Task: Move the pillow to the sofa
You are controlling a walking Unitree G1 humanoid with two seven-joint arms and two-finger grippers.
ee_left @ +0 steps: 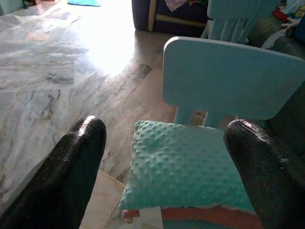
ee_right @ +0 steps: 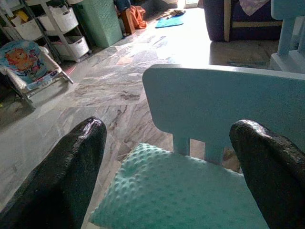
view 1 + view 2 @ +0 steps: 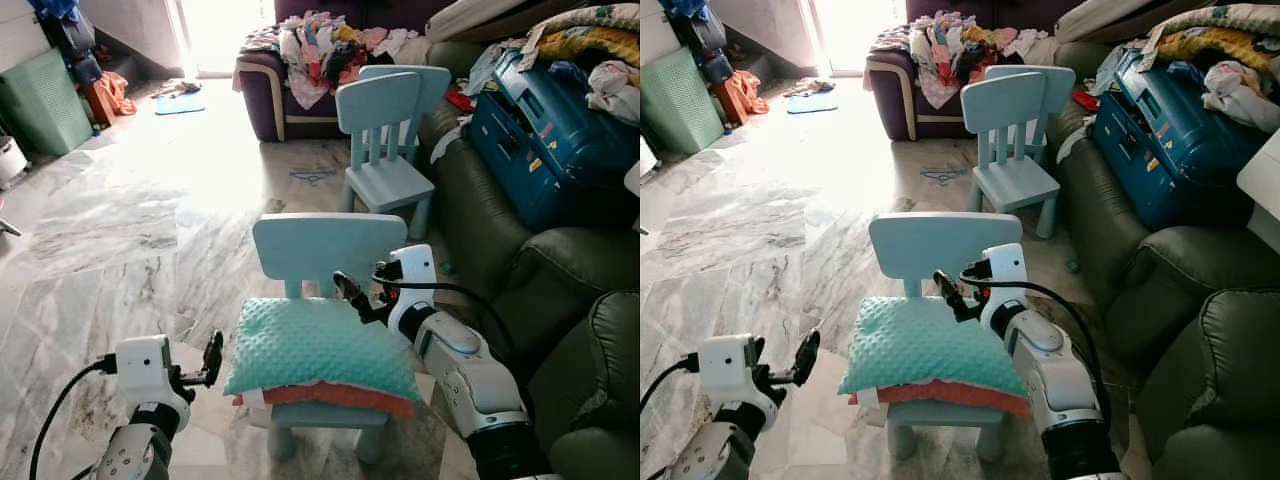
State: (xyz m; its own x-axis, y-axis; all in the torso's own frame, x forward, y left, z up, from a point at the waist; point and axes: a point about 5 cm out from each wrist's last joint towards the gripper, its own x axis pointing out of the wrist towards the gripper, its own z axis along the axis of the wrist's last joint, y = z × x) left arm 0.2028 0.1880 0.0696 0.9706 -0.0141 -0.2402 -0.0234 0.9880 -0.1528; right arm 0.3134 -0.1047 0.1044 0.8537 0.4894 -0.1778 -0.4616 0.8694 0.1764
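Note:
The pillow [image 3: 320,345], teal and dotted on top with a coral underside, lies flat on the seat of a small light-blue child's chair [image 3: 330,248]. My right gripper [image 3: 353,293] hovers open in the air, well short of the pillow and the chair's backrest. My left gripper [image 3: 212,358] stands open a short way to the left of the pillow's left edge, apart from it. In both wrist views the pillow [image 1: 186,167] shows between the spread black fingertips [image 2: 86,143]. The dark green leather sofa [image 3: 500,240] runs along the right side.
A blue suitcase [image 3: 550,140] and heaped laundry [image 3: 590,40] lie on the green sofa. A second light-blue chair [image 3: 385,150] stands beyond the first. A purple sofa [image 3: 265,95] piled with clothes is at the back. Marble floor [image 3: 120,230] lies open to the left.

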